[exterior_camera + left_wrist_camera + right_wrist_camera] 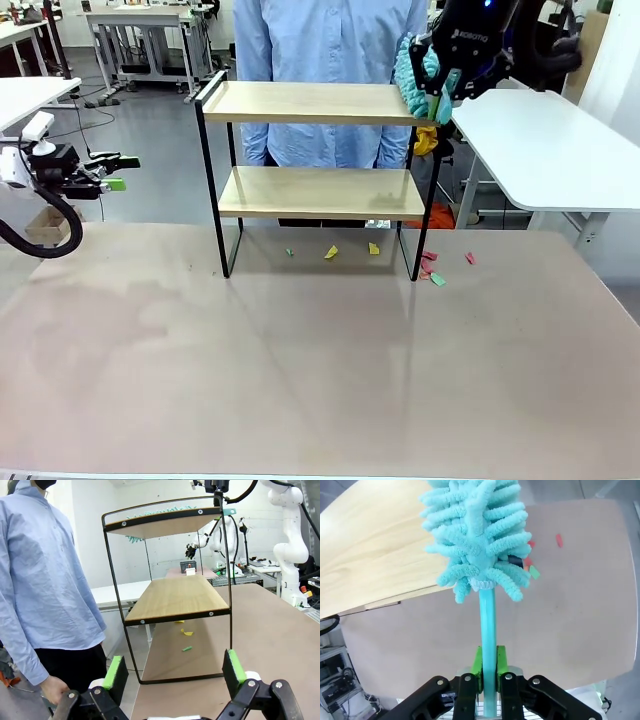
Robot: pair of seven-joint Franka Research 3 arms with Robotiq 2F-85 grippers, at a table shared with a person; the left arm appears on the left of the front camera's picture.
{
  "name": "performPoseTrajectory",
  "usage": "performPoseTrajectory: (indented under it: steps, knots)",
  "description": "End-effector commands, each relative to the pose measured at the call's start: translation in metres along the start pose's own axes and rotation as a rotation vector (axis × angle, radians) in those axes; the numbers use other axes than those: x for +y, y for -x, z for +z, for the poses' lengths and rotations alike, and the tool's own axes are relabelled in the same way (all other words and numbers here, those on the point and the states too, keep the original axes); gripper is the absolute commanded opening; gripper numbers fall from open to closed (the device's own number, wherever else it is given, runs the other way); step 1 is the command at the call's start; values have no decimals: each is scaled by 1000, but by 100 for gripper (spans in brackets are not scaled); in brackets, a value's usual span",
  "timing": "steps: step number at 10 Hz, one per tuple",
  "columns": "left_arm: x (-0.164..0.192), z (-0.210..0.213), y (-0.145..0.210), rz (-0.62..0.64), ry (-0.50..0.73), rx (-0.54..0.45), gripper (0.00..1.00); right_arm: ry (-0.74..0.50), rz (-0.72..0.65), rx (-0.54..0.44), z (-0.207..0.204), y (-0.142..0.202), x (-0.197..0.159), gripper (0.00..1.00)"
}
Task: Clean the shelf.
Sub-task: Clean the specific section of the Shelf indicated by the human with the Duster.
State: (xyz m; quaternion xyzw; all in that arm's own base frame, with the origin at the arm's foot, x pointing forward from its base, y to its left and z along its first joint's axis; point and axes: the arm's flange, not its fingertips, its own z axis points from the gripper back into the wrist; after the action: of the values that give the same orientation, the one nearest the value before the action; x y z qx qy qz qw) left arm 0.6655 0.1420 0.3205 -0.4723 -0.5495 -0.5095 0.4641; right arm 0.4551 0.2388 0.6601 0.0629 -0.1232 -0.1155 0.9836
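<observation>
Here, the brown table (300,380) is seen spread under both grippers, and a white table (550,150) is set just below and beyond the right gripper (445,100). A person (330,40) in a light blue shirt is seen behind the shelf (315,170), on the side away from the grippers.

The shelf is stood upright on the far part of the brown table. It is placed well ahead of the left gripper (112,172) and directly beside the right gripper, whose fingers are level with the top board's right end. In the left wrist view the shelf (175,597) is framed between the two green pads (116,672), end on, with the lower board bare.

The left gripper (174,669) is held released, its jaws spread wide with nothing between them. The right gripper (488,660) is clenched on the thin handle of a turquoise duster (477,540). The duster's fluffy head (410,75) is pointed away from the fingers and laid against the top board's right end.

Small paper scraps are scattered on the brown table below the right gripper: yellow ones (331,252) under the shelf, pink ones (428,257) and a green one (438,279) by its right leg.

"ROBOTIQ" is printed in white on the right gripper's black body.
</observation>
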Motion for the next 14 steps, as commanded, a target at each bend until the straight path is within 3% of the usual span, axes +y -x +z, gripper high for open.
performPoseTrajectory:
  steps: [1,3,4,8,11,14]
  knots:
    - [-3,-2,-3,-16,0,-2,100,-115,41,-24,17,-1,-9,12]
    - [-3,-2,-3,-16,0,-2,100,-291,80,-82,42,-2,-33,12]
    - [-3,-2,-3,-16,0,-2,100,-376,132,-67,51,-1,-41,12]
    - [-3,-2,-3,-16,0,-2,100,-656,551,78,57,10,-56,12]
    - [-3,-2,-3,-16,0,-2,100,-549,967,240,42,40,-43,12]
    - [-3,-2,-3,-16,0,-2,100,-264,1174,301,4,75,-54,12]
